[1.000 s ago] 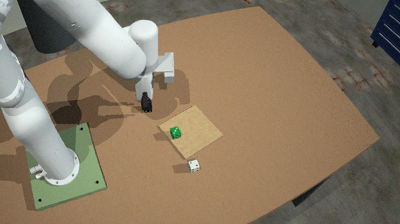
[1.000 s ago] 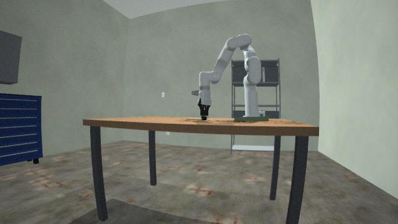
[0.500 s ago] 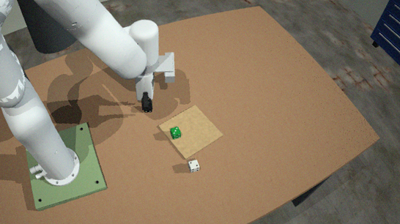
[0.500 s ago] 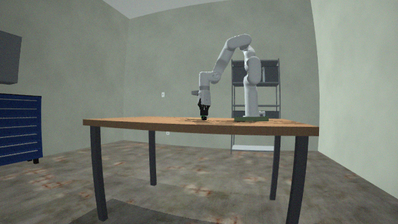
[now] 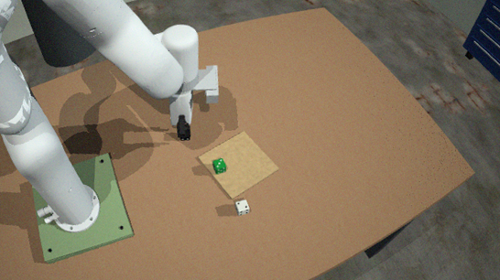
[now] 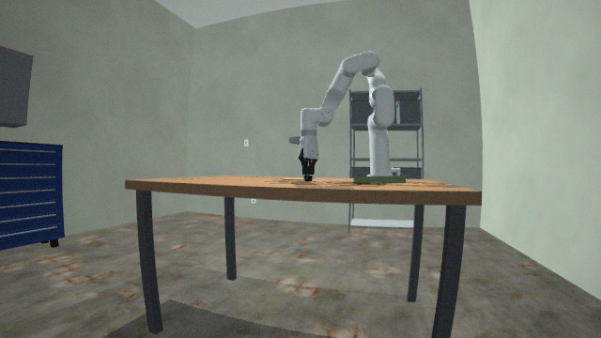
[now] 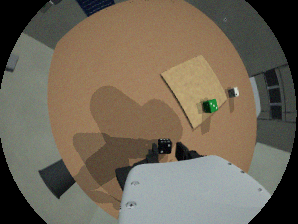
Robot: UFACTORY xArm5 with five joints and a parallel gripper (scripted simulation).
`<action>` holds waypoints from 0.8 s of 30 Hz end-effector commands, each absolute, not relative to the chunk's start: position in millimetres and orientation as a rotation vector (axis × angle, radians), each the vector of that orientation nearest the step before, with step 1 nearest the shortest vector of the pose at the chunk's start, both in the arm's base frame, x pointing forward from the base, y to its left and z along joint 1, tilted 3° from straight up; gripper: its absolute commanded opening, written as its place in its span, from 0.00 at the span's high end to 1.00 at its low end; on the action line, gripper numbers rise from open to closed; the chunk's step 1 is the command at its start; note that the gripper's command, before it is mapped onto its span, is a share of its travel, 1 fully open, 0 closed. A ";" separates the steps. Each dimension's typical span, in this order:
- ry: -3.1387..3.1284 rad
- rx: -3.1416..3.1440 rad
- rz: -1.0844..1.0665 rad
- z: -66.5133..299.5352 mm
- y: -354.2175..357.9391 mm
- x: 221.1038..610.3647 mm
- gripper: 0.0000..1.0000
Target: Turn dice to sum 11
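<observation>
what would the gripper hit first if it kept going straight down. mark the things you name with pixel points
Probably the wooden table [image 5: 348, 122] [image 6: 211, 185] [image 7: 100, 60], with the black die [image 7: 164, 146] between or just below the gripper's [image 5: 183, 138] [image 6: 308, 178] [image 7: 167, 146] fingers; exact depth is unclear, so a fingertip might clip it.

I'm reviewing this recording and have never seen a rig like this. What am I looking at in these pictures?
The machine is one white jointed robot arm, ending in a black-fingered gripper. The top picture looks down on the brown table, the exterior one views it from the side, and the wrist one looks past the fingers. A green die sits on the tan mat; a white die lies off it. A black die appears between the fingertips, but a gap shows on one side, so nothing looks held.
</observation>
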State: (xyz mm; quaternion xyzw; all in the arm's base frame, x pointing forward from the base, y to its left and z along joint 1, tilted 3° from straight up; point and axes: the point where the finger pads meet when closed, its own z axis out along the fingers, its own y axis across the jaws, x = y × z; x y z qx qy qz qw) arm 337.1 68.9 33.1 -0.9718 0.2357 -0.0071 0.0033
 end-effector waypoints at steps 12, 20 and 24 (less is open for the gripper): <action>0.738 -3.045 -0.027 33.9 69.1 338.3 0.58; 0.738 -3.045 -0.027 33.7 69.1 338.3 0.58; 0.738 -3.045 -0.027 31.4 69.0 338.4 0.58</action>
